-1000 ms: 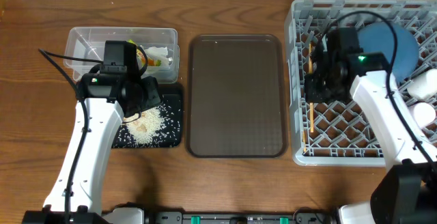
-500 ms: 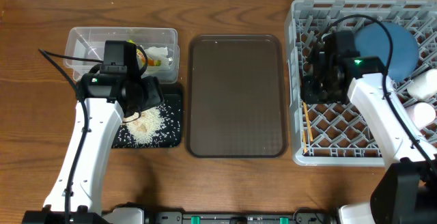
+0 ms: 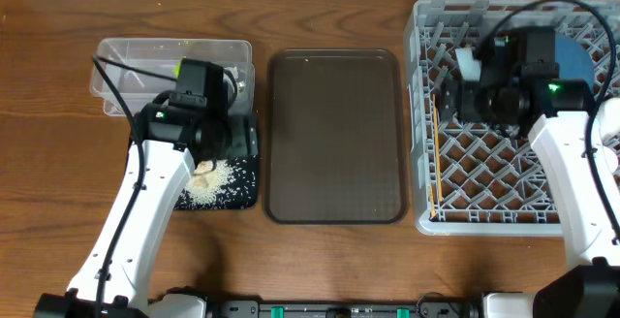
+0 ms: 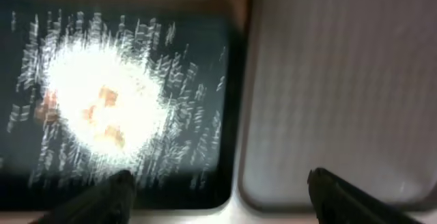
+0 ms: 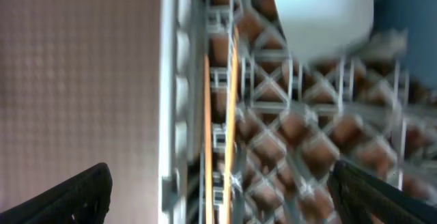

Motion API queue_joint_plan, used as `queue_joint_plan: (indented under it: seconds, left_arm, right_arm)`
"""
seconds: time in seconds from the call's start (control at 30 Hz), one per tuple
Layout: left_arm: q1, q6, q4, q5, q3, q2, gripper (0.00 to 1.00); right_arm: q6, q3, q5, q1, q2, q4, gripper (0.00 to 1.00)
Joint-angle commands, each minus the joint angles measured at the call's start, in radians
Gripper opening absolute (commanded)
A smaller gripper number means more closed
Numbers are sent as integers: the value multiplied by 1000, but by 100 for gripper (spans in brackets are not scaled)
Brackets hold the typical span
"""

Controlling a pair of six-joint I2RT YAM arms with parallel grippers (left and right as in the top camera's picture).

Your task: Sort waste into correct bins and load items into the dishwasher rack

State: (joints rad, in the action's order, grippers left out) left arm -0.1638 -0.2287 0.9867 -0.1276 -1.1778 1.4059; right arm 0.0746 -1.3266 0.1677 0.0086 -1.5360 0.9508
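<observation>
The grey dishwasher rack (image 3: 475, 225) fills the right of the overhead frame, its peg lattice there to keep the dishes upright and apart. A dark-blue plate (image 3: 573, 56) stands in its upper right part, partly behind the right arm. The flat brown serving tray (image 3: 334, 136) lies bare in the centre, between the rack and the bins, so it reads as a staging area that has been emptied.

At upper left sits the clear tub (image 3: 126, 61), its contents mostly hidden by the left arm. Touching its lower edge is the black tray (image 3: 247, 187), which holds the rice scraps (image 3: 208, 184) in a loose heap, food waste kept apart from dry rubbish.

A wooden chopstick (image 5: 233, 115) lies lengthwise along the rack's left wall, resting on the lattice and free of any grip. It looks delivered.

The right end effector (image 5: 225, 197) hangs over it with fingers spread wide and nothing between them. The left end effector (image 4: 218, 197) hovers at the black tray's right rim, also wide open and empty.

Everything rests on a brown wood-grain tabletop (image 3: 58, 163). Of the room nothing shows beyond a pale strip along the upper edge.
</observation>
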Motion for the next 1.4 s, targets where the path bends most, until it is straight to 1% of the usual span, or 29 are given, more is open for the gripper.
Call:
queue_joint_plan:
  seconds: [0.0, 0.07, 0.13, 0.2, 0.3, 0.4, 0.43, 0.47, 0.5, 0.57, 0.63, 0.73, 0.83, 0.97, 1.2, 1.37]
  left_arm:
    - [2, 19, 73, 33, -17, 5, 83]
    - [1, 19, 122, 33, -15, -2, 83]
    - [1, 35, 137, 36, 4, -27, 82]
    - [1, 43, 118, 36, 45, -84, 80]
    - [1, 42, 61, 35, 129, -209, 79]
    - [1, 40, -5, 35, 236, -391, 80]
    - [1, 38, -23, 35, 275, -463, 84]
    - [2, 32, -36, 36, 308, -528, 85]
    - [2, 31, -47, 35, 339, -592, 88]
    - [2, 30, -64, 35, 389, -716, 88]
    - [2, 30, -80, 35, 412, -813, 88]
    - [2, 30, -83, 35, 413, -909, 89]
    - [2, 30, -71, 35, 413, -969, 89]
    - [2, 30, -68, 35, 413, -988, 90]
    - [2, 30, -68, 35, 413, -986, 90]
    - [2, 30, -68, 35, 413, -986, 90]
  right_arm:
    - [-5, -6, 6, -12, 8, 65, 99]
    - [0, -5, 1, -10, 15, 116, 99]
    - [15, -5, -6, -10, 27, 170, 99]
    - [16, 4, -6, -7, 48, 207, 99]
    - [15, 50, -6, 11, 113, 192, 99]
    - [13, 160, -42, 50, 254, 91, 99]
    - [14, 209, -74, 67, 315, 41, 99]
    - [19, 254, -108, 83, 372, -5, 99]
    - [50, 308, -154, 101, 440, -59, 99]
    - [87, 397, -213, 125, 565, -143, 99]
    - [88, 466, -221, 129, 669, -203, 99]
    - [89, 531, -224, 129, 792, -235, 99]
    - [89, 545, -224, 129, 864, -177, 99]
    - [89, 545, -223, 129, 908, -80, 99]
    - [89, 545, -224, 129, 908, 48, 99]
    - [89, 545, -223, 129, 908, 98, 99]
